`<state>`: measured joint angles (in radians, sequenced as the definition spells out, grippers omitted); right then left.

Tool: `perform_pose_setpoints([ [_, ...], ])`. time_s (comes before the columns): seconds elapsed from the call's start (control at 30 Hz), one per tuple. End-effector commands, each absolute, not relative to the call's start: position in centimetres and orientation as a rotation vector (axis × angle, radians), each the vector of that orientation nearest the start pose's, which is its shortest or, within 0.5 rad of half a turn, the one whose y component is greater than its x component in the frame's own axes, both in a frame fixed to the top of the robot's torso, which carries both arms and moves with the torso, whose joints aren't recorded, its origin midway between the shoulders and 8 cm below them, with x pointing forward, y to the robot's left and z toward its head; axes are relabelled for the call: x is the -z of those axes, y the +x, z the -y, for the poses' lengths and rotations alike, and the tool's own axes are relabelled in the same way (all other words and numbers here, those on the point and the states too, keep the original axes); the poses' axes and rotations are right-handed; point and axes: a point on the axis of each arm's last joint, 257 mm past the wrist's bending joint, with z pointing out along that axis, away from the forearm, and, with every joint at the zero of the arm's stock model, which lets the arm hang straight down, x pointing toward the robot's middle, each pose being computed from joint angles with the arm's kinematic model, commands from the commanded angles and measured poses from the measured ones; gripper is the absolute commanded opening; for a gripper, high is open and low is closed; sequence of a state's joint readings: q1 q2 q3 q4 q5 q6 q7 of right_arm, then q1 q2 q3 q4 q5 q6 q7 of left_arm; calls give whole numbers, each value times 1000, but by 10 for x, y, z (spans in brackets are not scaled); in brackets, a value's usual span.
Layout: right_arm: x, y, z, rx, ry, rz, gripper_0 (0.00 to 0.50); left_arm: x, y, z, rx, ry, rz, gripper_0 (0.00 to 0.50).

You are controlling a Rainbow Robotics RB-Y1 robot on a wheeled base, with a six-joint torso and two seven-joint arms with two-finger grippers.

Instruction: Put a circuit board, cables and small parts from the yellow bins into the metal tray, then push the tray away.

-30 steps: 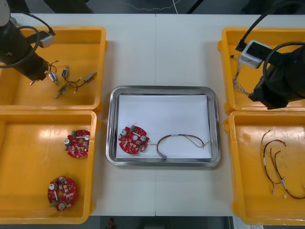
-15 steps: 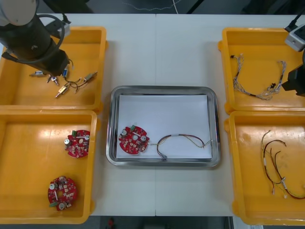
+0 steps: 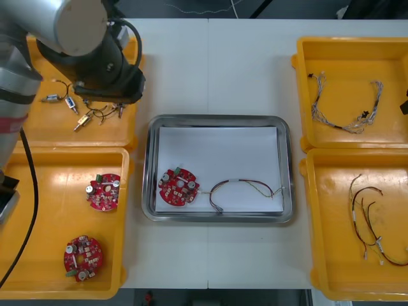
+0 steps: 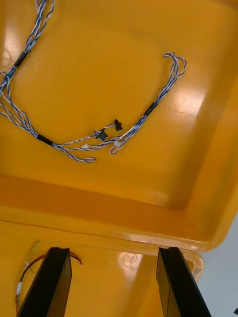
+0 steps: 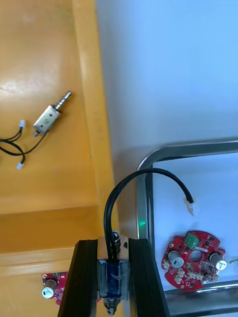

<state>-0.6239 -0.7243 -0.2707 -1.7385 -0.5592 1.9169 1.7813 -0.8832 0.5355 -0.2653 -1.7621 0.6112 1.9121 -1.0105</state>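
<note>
Gripping small metal part point(image 5: 110, 283), left end effector point(image 5: 112, 243) near tray point(image 5: 147, 163); right end effector point(image 4: 114, 253) released.

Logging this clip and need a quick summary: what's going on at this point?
The left claw is shut on a small metal part with a black cable. It is above the rim of the far left yellow bin, close to the metal tray. The tray holds a round red circuit board and a red and yellow cable. The right claw hangs open by the far right yellow bin, which holds a twisted blue and white cable.
</note>
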Motion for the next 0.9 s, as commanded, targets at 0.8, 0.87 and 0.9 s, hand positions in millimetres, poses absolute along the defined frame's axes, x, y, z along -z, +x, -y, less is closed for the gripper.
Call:
perform_pose_setpoints([
  [0.8,66,569,431,-11,258,-2624,500,212,510,-97,-40,181,-2572,1],
  [0.87,66,577,429,-27,275,-2612,500,216,514,-94,-30,176,-2567,1],
  [0.9,67,581,429,-39,291,-2605,500,218,515,-92,-25,172,-2566,2],
])
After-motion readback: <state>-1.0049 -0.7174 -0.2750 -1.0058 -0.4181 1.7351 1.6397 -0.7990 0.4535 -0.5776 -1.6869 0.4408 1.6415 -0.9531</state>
